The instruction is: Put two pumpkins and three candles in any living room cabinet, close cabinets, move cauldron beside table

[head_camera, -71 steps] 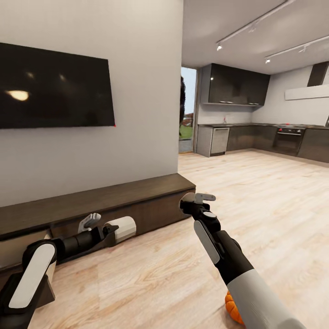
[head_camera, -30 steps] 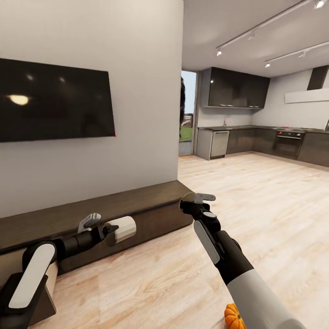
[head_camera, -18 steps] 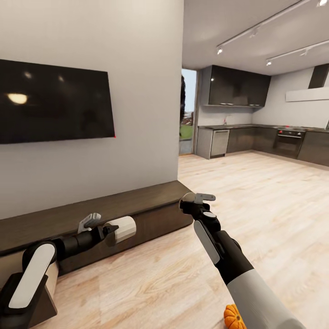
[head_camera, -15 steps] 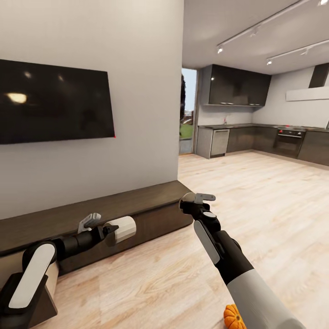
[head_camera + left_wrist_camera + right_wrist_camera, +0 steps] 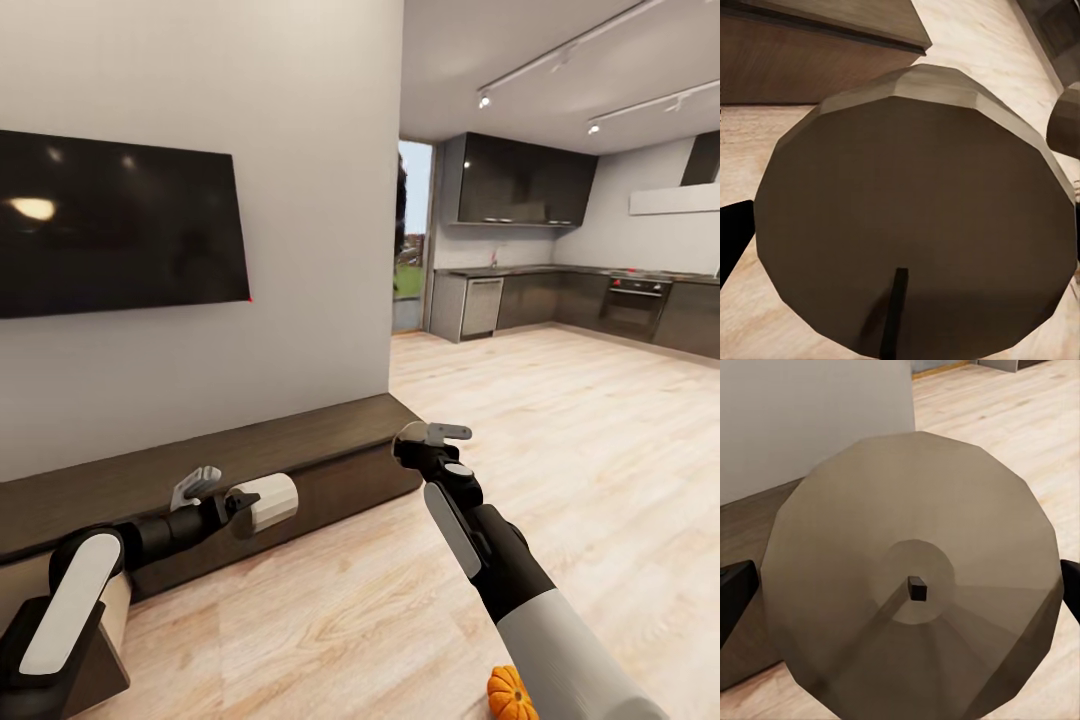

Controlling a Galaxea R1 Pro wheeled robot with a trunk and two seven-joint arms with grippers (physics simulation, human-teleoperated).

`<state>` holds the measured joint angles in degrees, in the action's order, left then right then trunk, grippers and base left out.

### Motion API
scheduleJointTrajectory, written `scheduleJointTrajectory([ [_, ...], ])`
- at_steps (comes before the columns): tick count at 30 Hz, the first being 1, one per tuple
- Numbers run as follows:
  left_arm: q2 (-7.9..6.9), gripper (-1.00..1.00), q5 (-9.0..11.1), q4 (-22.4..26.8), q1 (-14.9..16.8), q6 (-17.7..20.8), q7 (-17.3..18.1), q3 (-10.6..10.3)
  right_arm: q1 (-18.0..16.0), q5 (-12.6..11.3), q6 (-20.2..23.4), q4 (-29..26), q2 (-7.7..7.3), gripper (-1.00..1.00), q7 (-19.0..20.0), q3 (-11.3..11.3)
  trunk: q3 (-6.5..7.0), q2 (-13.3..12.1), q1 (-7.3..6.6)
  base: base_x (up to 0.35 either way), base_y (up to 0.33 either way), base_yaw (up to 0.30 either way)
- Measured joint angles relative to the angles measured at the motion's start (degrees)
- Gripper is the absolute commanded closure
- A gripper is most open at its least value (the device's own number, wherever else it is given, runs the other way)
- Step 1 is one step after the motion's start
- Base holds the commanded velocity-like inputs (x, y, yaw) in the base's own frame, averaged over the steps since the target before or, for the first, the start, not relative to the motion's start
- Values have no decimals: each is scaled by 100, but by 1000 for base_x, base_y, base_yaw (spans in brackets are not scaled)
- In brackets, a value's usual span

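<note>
My left gripper [image 5: 243,502] is shut on a cream-white candle [image 5: 270,499], held low in front of the long dark brown cabinet [image 5: 300,440]. The left wrist view looks onto that candle's top [image 5: 907,202] and dark wick [image 5: 894,311]. Off the cabinet's right end, my right gripper [image 5: 428,436] is shut on a second candle [image 5: 409,433]. Its round top [image 5: 915,585] and wick sit between two dark fingertips [image 5: 735,594] in the right wrist view. One orange pumpkin [image 5: 511,692] lies on the floor beside my right forearm. The cauldron and the table are out of view.
A wall TV [image 5: 115,225] hangs above the cabinet. A pale wood panel [image 5: 116,603] shows behind my left arm at the cabinet's left. Light plank floor [image 5: 560,430] runs right toward the kitchen with glossy dark cupboards [image 5: 520,180] and an oven [image 5: 632,305].
The whole view has shifted a little, so the camera has moved; the pumpkin now shows slightly lower. Both arms keep their pose and their candles.
</note>
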<state>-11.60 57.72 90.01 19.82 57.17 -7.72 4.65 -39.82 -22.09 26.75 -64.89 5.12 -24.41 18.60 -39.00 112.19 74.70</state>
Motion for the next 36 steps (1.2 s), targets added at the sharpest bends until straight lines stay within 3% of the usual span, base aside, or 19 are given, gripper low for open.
scheduleJointTrajectory([
  [4,0,100,-5,-17,0,3,-5,-7,-2,0,-3,0,0,100,0,0,36,-160,-88,0,0,0],
  [12,4,100,4,-50,0,-26,2,-15,-2,3,1,1,0,100,-1,-2,-34,-162,-88,0,0,0],
  [16,6,100,-41,-327,-1,-329,12,-64,1,2,-1,1,0,100,3,-2,-70,-162,-88,0,0,0],
  [19,2,100,-45,-645,-2,-618,13,-236,1,17,-2,7,0,100,1,-1,-97,-162,-88,0,0,0],
  [22,2,100,-26,-746,-1,-670,11,-313,-1,8,-3,9,0,100,0,-4,-123,-162,-88,0,0,0],
  [25,4,100,-126,-785,0,-687,8,-338,-2,4,-4,9,0,100,-1,-2,-150,-162,-88,0,0,0],
  [28,8,100,-420,-797,0,-689,7,-343,-1,3,-4,10,0,100,-1,-2,-177,-162,-88,0,0,0],
  [36,7,100,-420,-786,0,-699,31,-324,2,5,-2,10,0,100,1,-6,-247,-162,-88,0,0,0],
])
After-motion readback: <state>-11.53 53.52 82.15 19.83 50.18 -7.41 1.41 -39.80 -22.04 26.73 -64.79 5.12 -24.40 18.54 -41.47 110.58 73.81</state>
